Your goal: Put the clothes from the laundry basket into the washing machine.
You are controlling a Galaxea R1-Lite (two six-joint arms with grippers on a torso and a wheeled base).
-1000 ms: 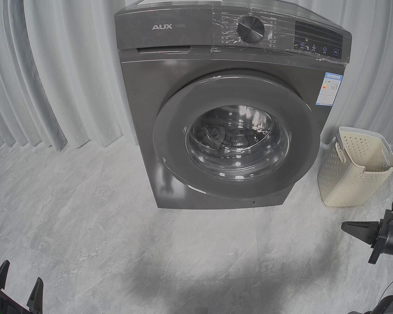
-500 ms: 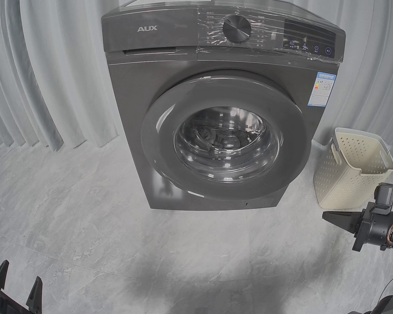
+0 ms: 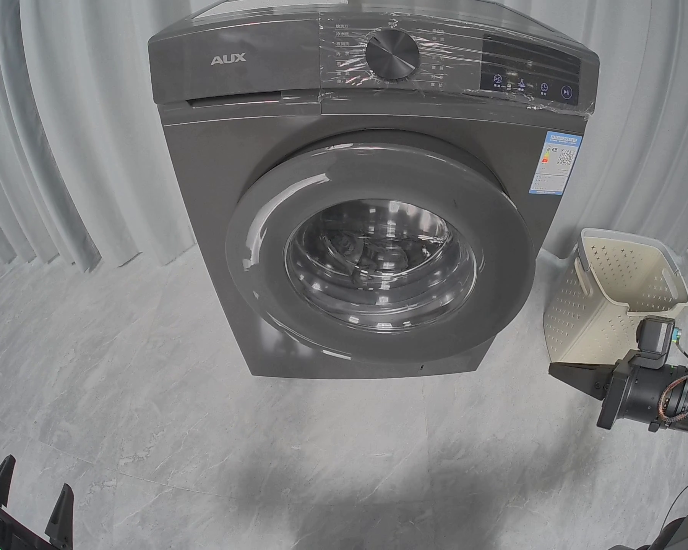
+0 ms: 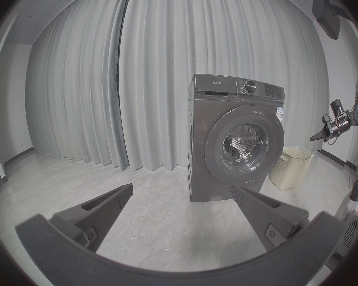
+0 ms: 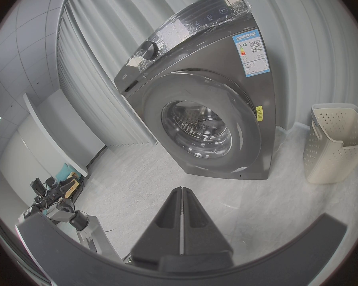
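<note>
Nearest, the left tool [image 3: 32, 490] sits at the robot's left, well above the floor [image 3: 168, 391]. Its fingers [image 4: 107, 203] are spread wide w/ nothing btwn them, and they point toward the washing machine [image 4: 230, 136] from well back.

The right tool [image 3: 569, 373] hangs on the robot's right, its arm coming in from the side. Its fingers [image 5: 181, 219] are pressed flat together into one wedge, nothing held. From the head view the tip sits in front of the lower part of the laundry basket [image 3: 611, 299], apart from it, pointing across toward the machine.

Grey marbled floor tiles run btwn both tools and the machine.

Next back, the washing machine [image 3: 374, 192]: dark grey front-loader standing on the floor. Its round door [image 3: 260, 269] is closed. Behind the door glass [image 3: 382, 265] the steel drum shows w/ some dark shapes in it; can't tell if they are clothes. Up top: a dial [image 3: 392, 53], a dark control panel [image 3: 527, 78] under clear film, and a blue-edged sticker [image 3: 556, 163] on the front's upper right corner.

The laundry basket, cream plastic w/ perforated walls, stands on the floor just beside the machine's right side, leaning a bit. Perforated inner walls show through its open top.

Farthest back, a pale pleated curtain [image 3: 92, 116] covers the wall behind everything.
</note>
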